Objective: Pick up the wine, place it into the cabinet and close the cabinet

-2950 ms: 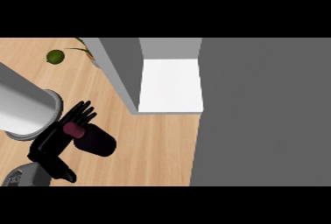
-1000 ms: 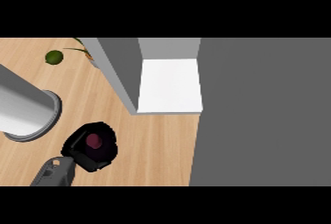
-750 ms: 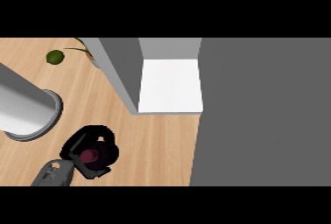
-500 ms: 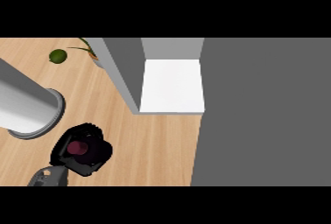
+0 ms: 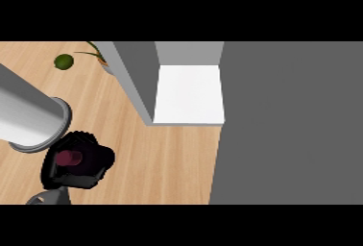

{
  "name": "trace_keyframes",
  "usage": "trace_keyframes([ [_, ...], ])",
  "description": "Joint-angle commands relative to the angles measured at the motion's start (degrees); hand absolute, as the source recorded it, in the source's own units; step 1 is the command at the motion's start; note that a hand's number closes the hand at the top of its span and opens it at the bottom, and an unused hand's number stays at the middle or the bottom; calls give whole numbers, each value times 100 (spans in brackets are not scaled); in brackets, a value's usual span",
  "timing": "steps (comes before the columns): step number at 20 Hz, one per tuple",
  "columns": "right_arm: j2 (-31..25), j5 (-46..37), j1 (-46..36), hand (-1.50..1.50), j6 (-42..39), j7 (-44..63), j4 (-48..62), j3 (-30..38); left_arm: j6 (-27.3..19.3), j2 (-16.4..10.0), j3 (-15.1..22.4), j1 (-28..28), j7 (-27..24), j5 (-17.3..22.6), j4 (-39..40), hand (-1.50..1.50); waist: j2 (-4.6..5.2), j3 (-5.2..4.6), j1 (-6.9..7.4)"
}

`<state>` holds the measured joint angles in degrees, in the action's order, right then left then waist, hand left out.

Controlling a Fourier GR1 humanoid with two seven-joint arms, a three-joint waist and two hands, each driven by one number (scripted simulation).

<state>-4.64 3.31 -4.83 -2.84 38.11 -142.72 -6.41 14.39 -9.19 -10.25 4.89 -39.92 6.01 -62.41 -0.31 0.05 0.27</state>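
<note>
Black fingers [image 5: 98,154] of the left hand [image 5: 77,177] wrap the wine [image 5: 68,157], outside the open cabinet [image 5: 138,81].

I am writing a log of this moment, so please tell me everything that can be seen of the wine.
Of the wine a round, dark red top and part of the dark body show, seen from above, so it seems upright. The left hand curls its black fingers round it and hides part of the body. It is at the view's lower left, over the wooden counter, apart from the open cabinet. Whether its base touches the counter cannot be told.
</note>
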Motion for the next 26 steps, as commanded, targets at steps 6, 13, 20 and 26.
trace_keyframes([
  [6,86,334,658,-150,-107,-212,-732,-2,73,316,269,-482,1546,736,-2183,150,10,2,-33],
  [13,92,285,426,-150,-173,-313,-290,9,-639,719,1065,-654,3042,467,-3997,150,14,1,-18],
  [20,116,186,364,-150,-20,245,-826,-106,-1289,912,1763,50,4053,351,-4242,150,14,-4,-76],
  [26,132,278,467,-150,-179,-141,-542,-32,-2490,917,2886,499,4007,334,-4152,150,24,-3,-93],
])
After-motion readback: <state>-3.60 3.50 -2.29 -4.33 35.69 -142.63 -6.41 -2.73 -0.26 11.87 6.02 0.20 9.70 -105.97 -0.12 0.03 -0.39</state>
